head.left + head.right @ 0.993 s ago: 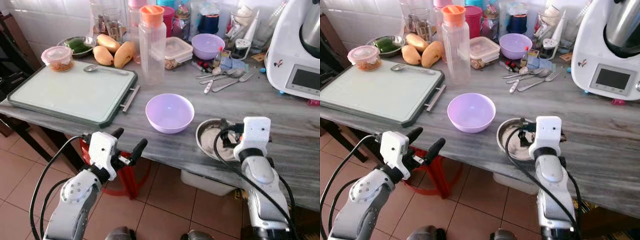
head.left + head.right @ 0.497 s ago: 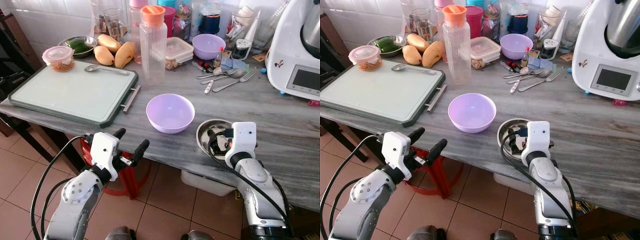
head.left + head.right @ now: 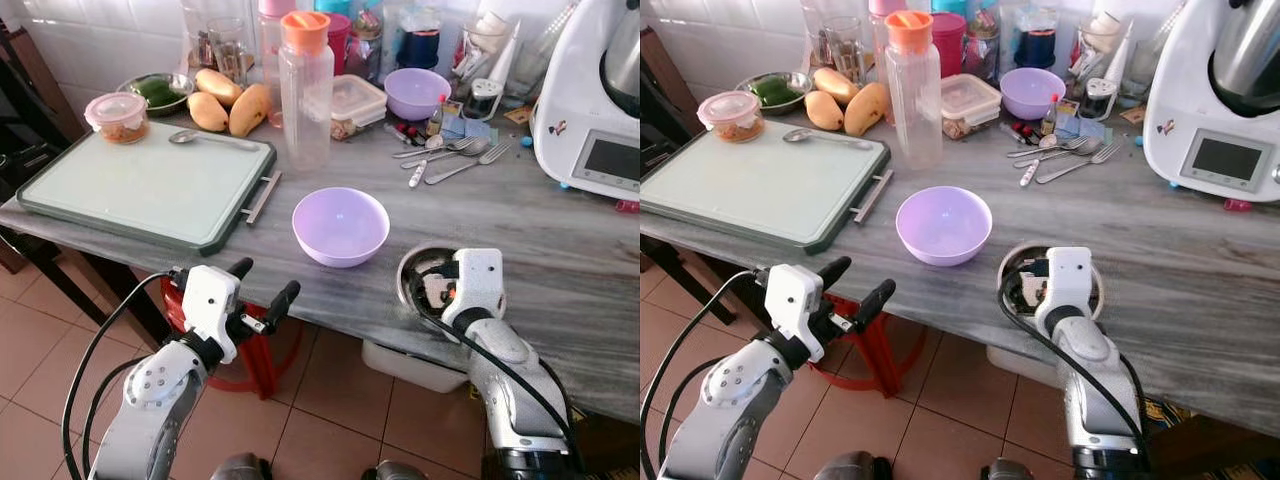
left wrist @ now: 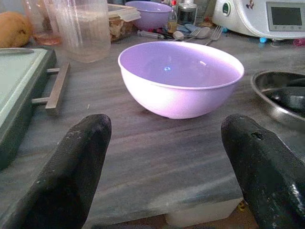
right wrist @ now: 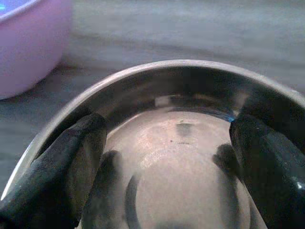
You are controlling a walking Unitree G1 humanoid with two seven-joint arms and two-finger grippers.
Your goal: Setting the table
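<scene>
A steel bowl (image 3: 409,268) sits near the front edge of the grey marble table (image 3: 560,270). My right gripper (image 3: 431,286) reaches into it from the near side. In the right wrist view both black fingers (image 5: 66,162) stand spread wide inside the steel bowl (image 5: 181,143), open, close to its inner walls. Left of that, a purple bowl (image 3: 340,225) rests upright on the table. My left gripper (image 3: 265,278) hangs open just above the table's front edge, pointing at the purple bowl (image 4: 180,76), well apart from it.
A green cutting board (image 3: 150,185) with a spoon (image 3: 200,137) lies at the left. Behind stand a clear bottle with an orange lid (image 3: 303,85), mangoes (image 3: 225,100), a second purple bowl (image 3: 417,92), loose cutlery (image 3: 450,155) and a white kitchen machine (image 3: 595,100). A red stool (image 3: 262,352) stands under the table.
My right wrist has swung left and its fingers have sunk deeper into the steel bowl. The left arm and the purple bowl have stayed put.
</scene>
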